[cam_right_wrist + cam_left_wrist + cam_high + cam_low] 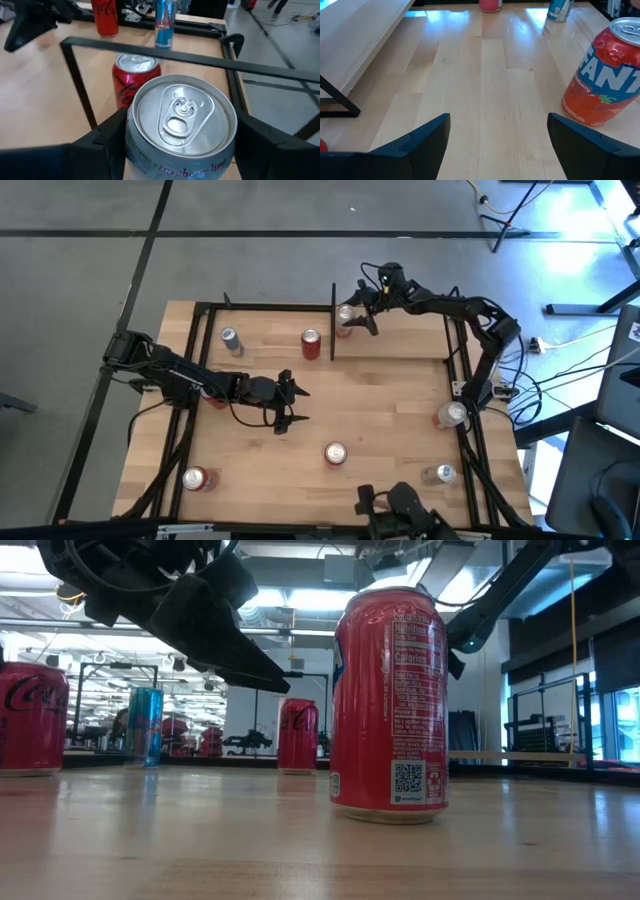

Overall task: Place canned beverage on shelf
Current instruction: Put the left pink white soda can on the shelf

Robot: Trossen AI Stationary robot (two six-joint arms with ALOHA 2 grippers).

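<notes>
Desk (390,400), light wood, black frame; contents listed from left to right of the high view.

- Red can (197,478), lower left, upright.
- Left gripper (292,404), left of centre, fingers spread and holding nothing. Its wrist view shows bare wood between the fingers and a Fanta can (604,80) off to one side, apart from them.
- Blue-and-silver can (231,340), upper left, standing on the desk.
- Red cola can (311,343), also on the desk, just left of the black divider plate (332,320).
- Red can (335,454), lower centre, upright; the tall near can in the low view (389,705).
- Right gripper (352,316), upper centre, just right of the divider plate, fingers clamped on either side of a silver raspberry-lime can (181,125). The can is upright, top facing the wrist camera, at the shelf's edge, with the cola can (135,80) just beyond the black bar.
- Silver-topped cans (452,414) and (444,473), right edge, well apart from both grippers.
</notes>
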